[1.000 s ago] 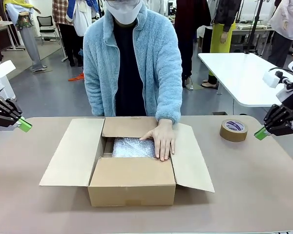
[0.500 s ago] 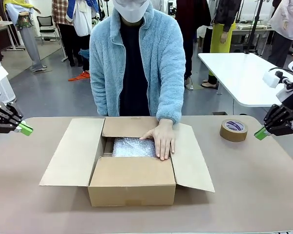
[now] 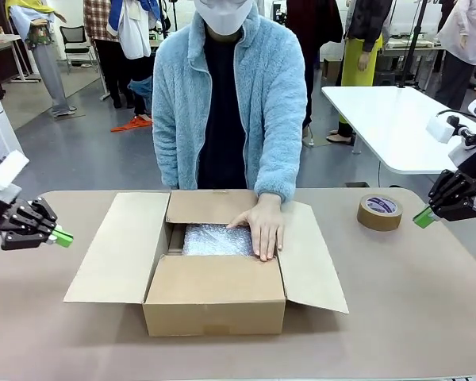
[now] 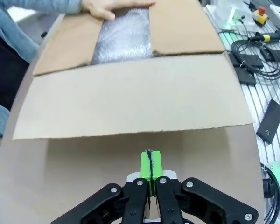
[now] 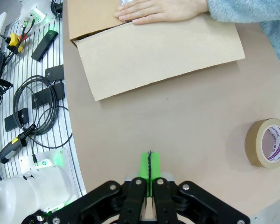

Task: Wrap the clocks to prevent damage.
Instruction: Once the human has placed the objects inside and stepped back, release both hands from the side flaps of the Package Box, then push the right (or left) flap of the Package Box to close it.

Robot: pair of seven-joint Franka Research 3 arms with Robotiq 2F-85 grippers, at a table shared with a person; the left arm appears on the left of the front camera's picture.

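The left gripper point(image 3: 63, 237) is clenched, its green pads pressed flat together with nothing between them. It hangs well above the surface point(image 3: 397, 309), near the left flap of the cardboard box point(image 3: 214, 295) without touching it. The right gripper point(image 3: 423, 217) is clenched and empty too, well out to the right, just beyond the roll of tape point(image 3: 379, 212).

There are two grippers, one box, one roll of brown tape and one bubble-wrapped bundle point(image 3: 213, 239).

The bundle lies inside the open box at the middle of the surface, silvery and crinkled. The wrap hides what it covers, so it may be a clock, but that cannot be made out. One person's hand point(image 3: 262, 226) lies flat on the bundle's right side, fingers pointing toward the robot. The left and right flaps of the box are folded outward.
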